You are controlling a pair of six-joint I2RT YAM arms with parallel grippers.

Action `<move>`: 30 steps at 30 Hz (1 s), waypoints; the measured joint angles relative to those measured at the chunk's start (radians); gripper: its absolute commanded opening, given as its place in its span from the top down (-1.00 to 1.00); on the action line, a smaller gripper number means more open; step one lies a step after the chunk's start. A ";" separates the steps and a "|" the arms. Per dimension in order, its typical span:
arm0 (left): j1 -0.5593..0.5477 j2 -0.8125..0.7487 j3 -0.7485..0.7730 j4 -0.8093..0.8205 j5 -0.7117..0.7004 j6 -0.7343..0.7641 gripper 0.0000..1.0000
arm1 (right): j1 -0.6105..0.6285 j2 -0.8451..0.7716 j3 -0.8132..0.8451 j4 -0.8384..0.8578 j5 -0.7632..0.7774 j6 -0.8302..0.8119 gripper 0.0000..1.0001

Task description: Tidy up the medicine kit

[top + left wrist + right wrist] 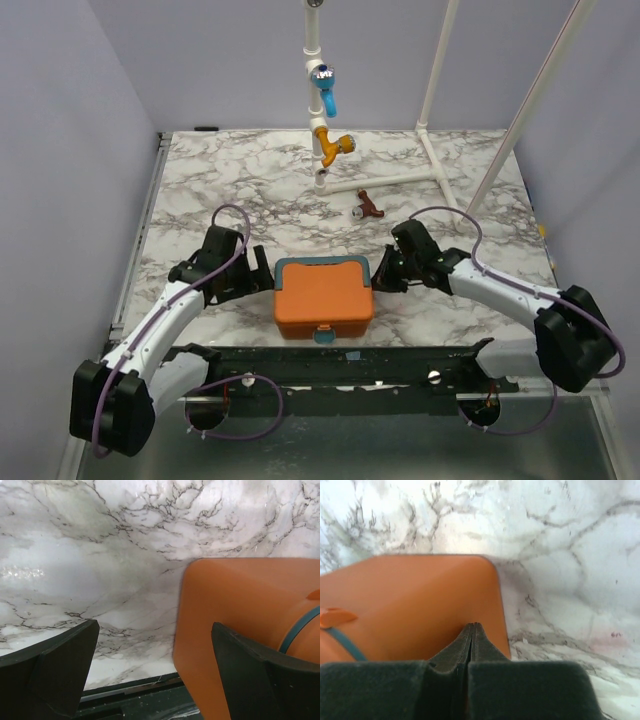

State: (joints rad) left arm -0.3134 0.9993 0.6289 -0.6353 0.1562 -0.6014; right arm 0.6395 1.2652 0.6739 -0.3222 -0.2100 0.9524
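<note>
Now left gripper [155, 624] spread beside medicine kit [323, 297], right gripper [472, 626] pinched opposite.

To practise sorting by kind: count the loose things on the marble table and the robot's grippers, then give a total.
Orange medicine kit: 1
Small reddish-brown object: 1
Grippers: 2 (left gripper, right gripper)
Total: 4

White left arm [165, 318] and right arm [500, 290] bend inward; black left gripper [155, 625] spread wide, black right gripper [471, 626] pressed together.
</note>
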 measured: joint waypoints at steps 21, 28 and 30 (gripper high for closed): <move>-0.008 -0.107 -0.102 -0.084 0.154 -0.097 -0.97 | -0.079 0.533 0.517 0.236 -0.129 -0.056 0.99; -0.016 -0.174 -0.073 -0.024 0.195 -0.124 -0.97 | -0.155 0.526 0.609 0.152 -0.168 -0.180 0.84; -0.016 -0.192 -0.066 -0.025 0.194 -0.125 -0.97 | -0.202 0.506 0.607 0.112 -0.150 -0.216 0.76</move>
State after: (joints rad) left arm -0.3294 0.8074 0.5629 -0.6601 0.3504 -0.7265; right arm 0.4377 1.7710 1.2812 -0.2104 -0.3595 0.7368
